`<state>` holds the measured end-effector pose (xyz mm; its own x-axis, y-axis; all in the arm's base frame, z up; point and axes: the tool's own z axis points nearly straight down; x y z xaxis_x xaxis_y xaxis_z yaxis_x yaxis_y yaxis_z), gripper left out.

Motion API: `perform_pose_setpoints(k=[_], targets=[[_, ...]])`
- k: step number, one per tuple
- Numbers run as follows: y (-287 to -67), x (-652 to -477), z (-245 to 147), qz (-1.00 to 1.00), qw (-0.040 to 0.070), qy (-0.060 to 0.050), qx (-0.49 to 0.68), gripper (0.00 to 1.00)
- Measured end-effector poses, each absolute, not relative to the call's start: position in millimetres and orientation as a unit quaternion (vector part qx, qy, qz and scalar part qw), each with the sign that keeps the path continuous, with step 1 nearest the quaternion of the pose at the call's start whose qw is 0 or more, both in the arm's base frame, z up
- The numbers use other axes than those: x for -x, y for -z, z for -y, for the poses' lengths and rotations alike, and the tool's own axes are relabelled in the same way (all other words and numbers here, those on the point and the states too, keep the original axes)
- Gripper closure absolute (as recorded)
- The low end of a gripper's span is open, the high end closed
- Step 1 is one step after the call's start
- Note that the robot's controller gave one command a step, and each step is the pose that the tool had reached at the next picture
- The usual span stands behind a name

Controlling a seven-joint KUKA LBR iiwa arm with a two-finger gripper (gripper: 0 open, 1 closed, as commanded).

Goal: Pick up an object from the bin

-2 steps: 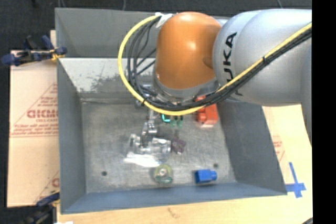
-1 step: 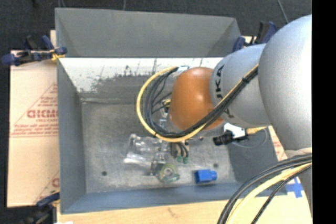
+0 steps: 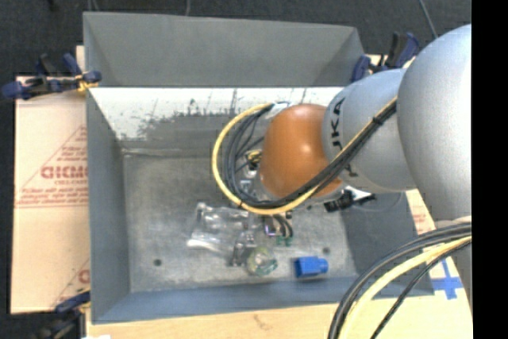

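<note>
Seemingly nothing is lifted yet: the gripper (image 3: 257,237) is held low among clear plastic pieces (image 3: 208,225), a blue block (image 3: 310,267) at its 4 o'clock; its opening cannot be told.

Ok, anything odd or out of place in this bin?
Nothing stands out. A clear plastic piece lies beside the hand, a small blue block sits apart near the front wall; the bin's back wall is merely scuffed.

Even overhead light; soft sheen on orange cover (image 3: 292,145); bin (image 3: 159,111) back wall bright, left wall darker.
</note>
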<state>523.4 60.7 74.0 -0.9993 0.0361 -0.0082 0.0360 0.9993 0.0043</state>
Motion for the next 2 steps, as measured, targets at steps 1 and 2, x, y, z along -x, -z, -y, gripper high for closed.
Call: perform_pose_setpoints(k=[1,2], targets=[[-75.0,-524.2,-60.6,-1.0,0.005,-0.002,-0.02,1.0],[-246.9,-549.7,3.1,-1.0,0.005,0.001,-0.007,1.0]])
